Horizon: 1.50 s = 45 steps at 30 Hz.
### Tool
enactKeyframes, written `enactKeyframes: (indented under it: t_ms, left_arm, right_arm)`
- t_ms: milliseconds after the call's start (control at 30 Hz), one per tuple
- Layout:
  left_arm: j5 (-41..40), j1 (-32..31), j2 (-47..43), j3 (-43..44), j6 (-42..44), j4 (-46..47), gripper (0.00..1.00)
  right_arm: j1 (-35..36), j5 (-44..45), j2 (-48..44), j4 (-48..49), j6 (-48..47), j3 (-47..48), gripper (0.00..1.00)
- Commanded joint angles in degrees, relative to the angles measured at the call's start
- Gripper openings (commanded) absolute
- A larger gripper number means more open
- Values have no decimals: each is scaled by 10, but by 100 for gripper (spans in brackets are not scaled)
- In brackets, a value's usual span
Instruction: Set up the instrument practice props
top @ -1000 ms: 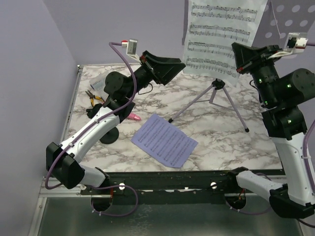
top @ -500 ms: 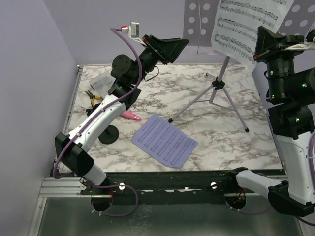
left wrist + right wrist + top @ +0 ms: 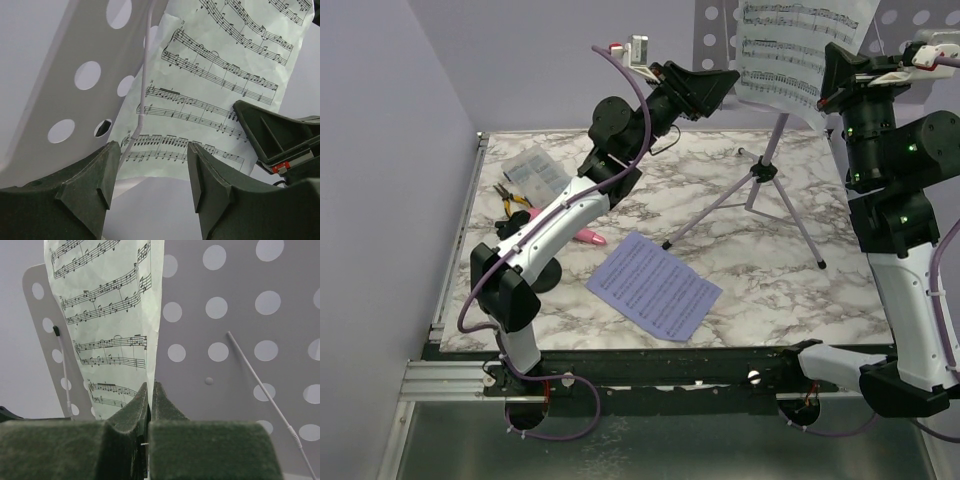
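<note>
One sheet pinched in right tool; left tool near

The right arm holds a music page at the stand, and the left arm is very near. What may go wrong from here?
1. The right fingers pinch the sheet-music page only near a lower corner. If the open left fingers close and pull, the paper may crease or tear.
2. The perforated desk stands high on a thin tripod. A push from either arm could tip it.
</note>
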Motion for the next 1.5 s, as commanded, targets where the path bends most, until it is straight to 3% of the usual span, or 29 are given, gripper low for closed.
enactKeyframes:
  t_ms: [0,200,633,1033,1300,1467]
  left_arm:
    - [-42,-9,20,45,24,6,61]
    - [-86,-12,33,49,6,10,57]
    - [-69,-13,64,95,0,21,34]
    - [-49,-15,82,114,19,45,26]
    - [-39,-16,85,122,53,52,2]
    - [-29,-17,85,118,76,59,0]
  right_arm:
    - [3,-14,-4,23,-26,3,1]
    - [3,-16,-5,29,-33,-4,0]
    - [3,-22,10,46,-36,-10,1]
    - [3,-8,7,66,-44,-40,1]
    - [3,5,4,88,-57,-56,1]
    - [3,15,5,100,-62,-65,1]
